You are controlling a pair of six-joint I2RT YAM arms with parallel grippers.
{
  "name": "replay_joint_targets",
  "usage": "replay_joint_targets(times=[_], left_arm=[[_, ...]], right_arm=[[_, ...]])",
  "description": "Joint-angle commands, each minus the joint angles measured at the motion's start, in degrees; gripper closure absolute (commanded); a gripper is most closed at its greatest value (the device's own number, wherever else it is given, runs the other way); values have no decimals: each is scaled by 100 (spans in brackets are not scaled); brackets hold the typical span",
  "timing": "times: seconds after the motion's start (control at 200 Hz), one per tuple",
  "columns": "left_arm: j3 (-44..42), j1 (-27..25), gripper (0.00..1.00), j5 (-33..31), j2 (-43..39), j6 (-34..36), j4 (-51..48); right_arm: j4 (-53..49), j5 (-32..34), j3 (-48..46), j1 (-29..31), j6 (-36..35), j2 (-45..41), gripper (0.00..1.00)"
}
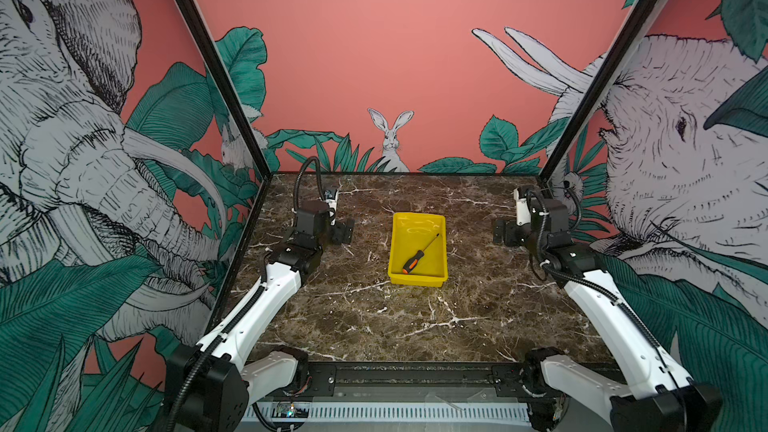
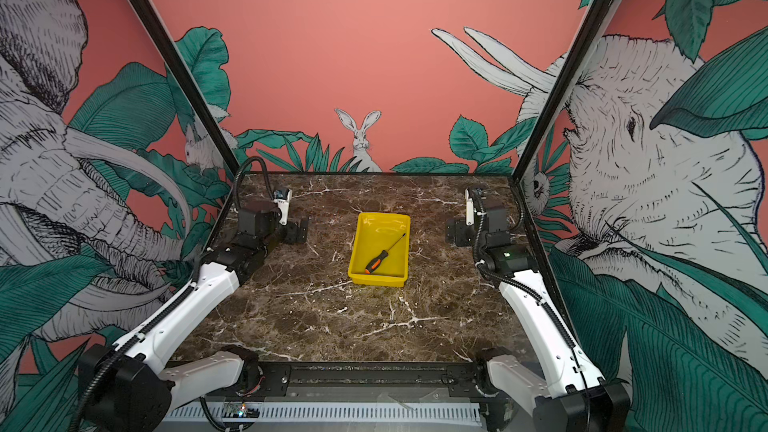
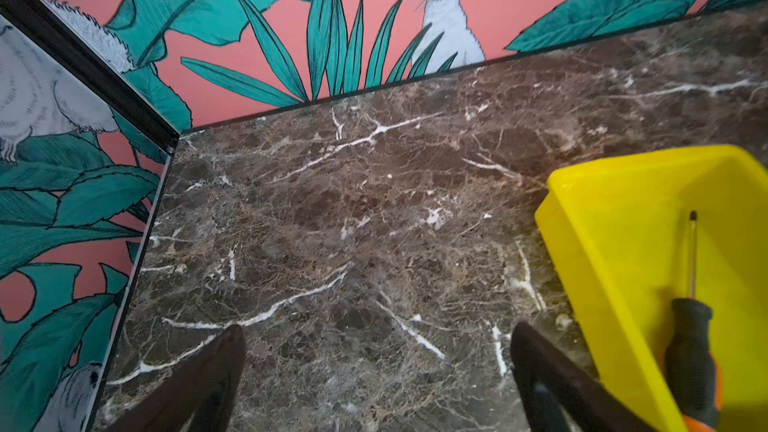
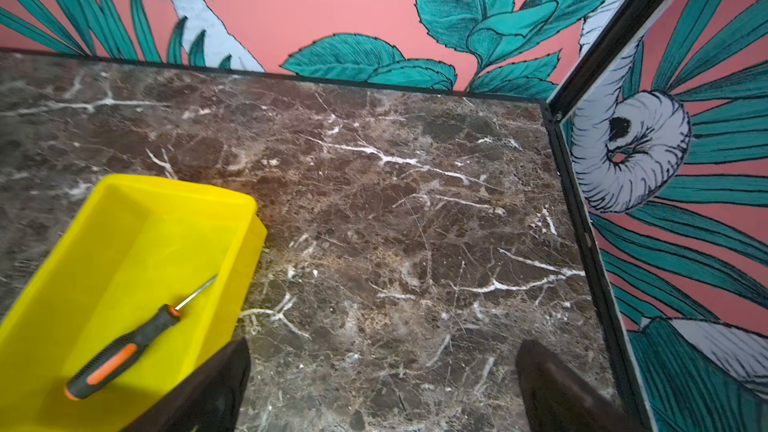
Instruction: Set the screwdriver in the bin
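The screwdriver (image 1: 417, 256) (image 2: 382, 254), black handle with orange accents, lies diagonally inside the yellow bin (image 1: 419, 280) (image 2: 376, 280) at mid-table in both top views. It also shows in the left wrist view, screwdriver (image 3: 692, 351) in the bin (image 3: 602, 268), and in the right wrist view, screwdriver (image 4: 124, 351) in the bin (image 4: 137, 218). My left gripper (image 1: 345, 231) (image 3: 376, 351) stands open to the left of the bin, nothing between its fingers. My right gripper (image 1: 500, 231) (image 4: 382, 363) stands open to the right of the bin, also empty.
The brown marble tabletop (image 1: 374, 317) is walled by jungle-print panels at the back and both sides, with black corner posts (image 1: 216, 72) (image 1: 598, 93). A black rail (image 1: 415, 376) runs along the front edge.
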Motion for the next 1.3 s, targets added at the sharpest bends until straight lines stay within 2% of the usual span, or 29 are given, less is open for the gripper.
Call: replay_joint_targets(times=[0.0, 0.115, 0.235, 0.34, 0.55, 0.751, 0.816, 0.881, 0.946, 1.086, 1.171, 1.296], left_arm=[[-249, 499, 0, 414, -81, 88, 828], [-719, 881, 0, 147, -77, -72, 1392], [-1147, 1098, 0, -9, -147, -13, 1870], [-1335, 1186, 0, -171, -217, 124, 1974], [-1529, 1448, 0, 108, -99, 157, 2292], [-1702, 1518, 0, 66, 135, 64, 2671], [-1729, 1518, 0, 29, 266, 59, 2815], [-1816, 1519, 0, -59, 417, 25, 3070], [-1926, 1531, 0, -158, 556, 7, 3404], [-2016, 1545, 0, -70, 859, 59, 3838], [-2030, 1545, 0, 54, 1060, 138, 4103], [-1986, 1556, 0, 174, 1255, 266, 4209]], right_arm=[[1446, 422, -663, 25, -384, -159, 1], [2635, 417, -1502, 25, -676, -255, 1], [3129, 478, -1920, 23, -781, -166, 1], [3136, 512, -1925, 24, -834, 15, 1], [3307, 802, -1994, -39, -1060, 193, 1], [2708, 2008, -2052, -194, -1605, -50, 1], [2407, 2169, -2068, -330, -1651, -234, 1], [2310, 2042, -2162, -475, -1536, -428, 1], [2479, 1635, -2351, -562, -1495, -572, 1], [3733, 596, -2975, -599, -1387, -686, 1], [4611, 228, -3291, -615, -1204, -520, 1], [5250, -10, -3416, -633, -1147, 59, 1]])
